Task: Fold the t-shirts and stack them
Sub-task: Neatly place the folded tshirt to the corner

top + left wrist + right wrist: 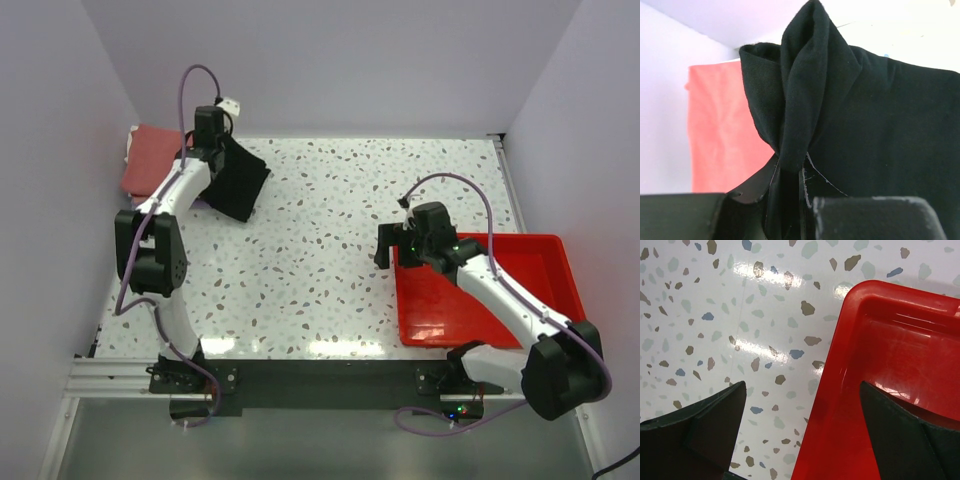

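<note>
Speckled tabletop (330,250), far-left corner: left gripper (786,207) clamps the large black cloth t-shirt (238,180) aloft, probably for stacking; right gripper (805,430) gapes empty over red plastic tray (432,310).

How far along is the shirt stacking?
Done: salmon shirt lies folded in the far-left corner. In hand: left gripper shut on the black shirt, seemingly folded, lifted beside the salmon one. Left: setting it on the stack. Also: right gripper open over the tray rim.

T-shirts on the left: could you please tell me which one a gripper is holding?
The black t-shirt, bunched in the shut left gripper. The salmon-red t-shirt beside it lies flat, with no gripper on it.
</note>
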Tool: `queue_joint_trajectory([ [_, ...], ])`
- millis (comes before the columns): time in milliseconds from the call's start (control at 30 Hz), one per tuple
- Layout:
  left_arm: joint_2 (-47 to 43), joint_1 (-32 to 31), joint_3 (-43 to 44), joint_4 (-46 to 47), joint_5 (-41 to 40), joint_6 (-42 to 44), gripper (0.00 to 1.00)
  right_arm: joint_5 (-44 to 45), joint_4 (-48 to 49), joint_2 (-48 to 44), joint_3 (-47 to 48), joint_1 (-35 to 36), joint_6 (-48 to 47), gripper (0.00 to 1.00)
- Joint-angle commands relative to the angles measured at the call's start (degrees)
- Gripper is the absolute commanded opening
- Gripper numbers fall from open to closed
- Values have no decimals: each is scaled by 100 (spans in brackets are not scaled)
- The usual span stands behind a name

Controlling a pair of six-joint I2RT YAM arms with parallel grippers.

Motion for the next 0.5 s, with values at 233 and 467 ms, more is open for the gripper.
queue_joint_trajectory([
  [233,-107,443,888,649,148,294,0,190,179,329,150,-9,10,99],
  [467,-459,443,801,755,376,251,0,216,153,496,221,-9,19,99],
])
